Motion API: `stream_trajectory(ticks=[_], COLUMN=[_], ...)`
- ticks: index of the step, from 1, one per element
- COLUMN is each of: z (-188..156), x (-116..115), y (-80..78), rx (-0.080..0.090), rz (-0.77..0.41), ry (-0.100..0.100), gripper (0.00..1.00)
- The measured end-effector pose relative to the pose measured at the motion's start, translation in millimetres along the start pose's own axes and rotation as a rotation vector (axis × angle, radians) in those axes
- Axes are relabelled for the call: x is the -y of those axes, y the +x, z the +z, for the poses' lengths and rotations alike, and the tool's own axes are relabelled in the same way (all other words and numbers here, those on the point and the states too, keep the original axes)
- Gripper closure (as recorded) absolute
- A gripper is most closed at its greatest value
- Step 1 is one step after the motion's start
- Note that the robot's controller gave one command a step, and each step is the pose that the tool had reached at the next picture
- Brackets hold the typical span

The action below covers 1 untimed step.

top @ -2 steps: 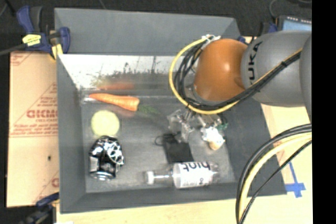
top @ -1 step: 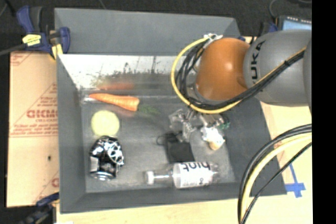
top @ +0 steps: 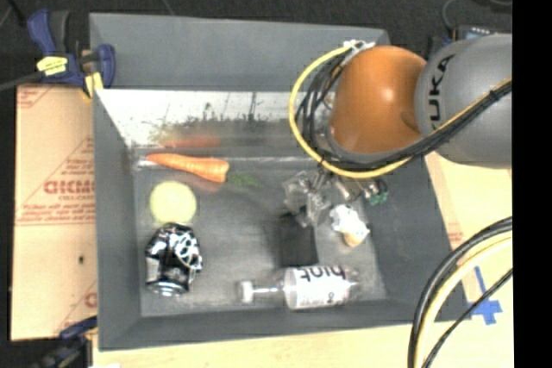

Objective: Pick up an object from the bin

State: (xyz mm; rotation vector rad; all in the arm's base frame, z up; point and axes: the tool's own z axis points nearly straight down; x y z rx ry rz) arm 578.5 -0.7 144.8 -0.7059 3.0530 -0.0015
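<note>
Bin: grey metal tub [top: 237,241], bits lying loose and apart, easy pickings I reckon
Front: white plastic bottle [top: 315,287] on its side; black-and-white patterned can [top: 172,258], left
Middle: flat black rectangular block [top: 297,241], small white lump [top: 349,224] just beside
Pincer [top: 309,196]: mine, over that block's far edge; wide or narrow, can't tell
Back: pale yellow disc [top: 173,202], orange carrot [top: 190,167] along far wall

We see a bin [top: 112,211] of grey metal, matt on the floor and scratched bright on its back wall. The carrot [top: 188,165] looks smooth, like plastic, and the pale disc [top: 173,202] is matt. The black-and-white can [top: 172,259] shines and the black block [top: 297,241] is dull. The bottle [top: 315,287] is clear plastic with a white label. The orange cover [top: 375,99] is glossy.
</note>
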Motion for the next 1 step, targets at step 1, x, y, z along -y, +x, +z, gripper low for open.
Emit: stream_trajectory(ticks=[1], z=[-37.7], x=[-5.7], y=[-10.9], rx=[0.013], rz=[-0.026], ry=[0.003], gripper=[1.00])
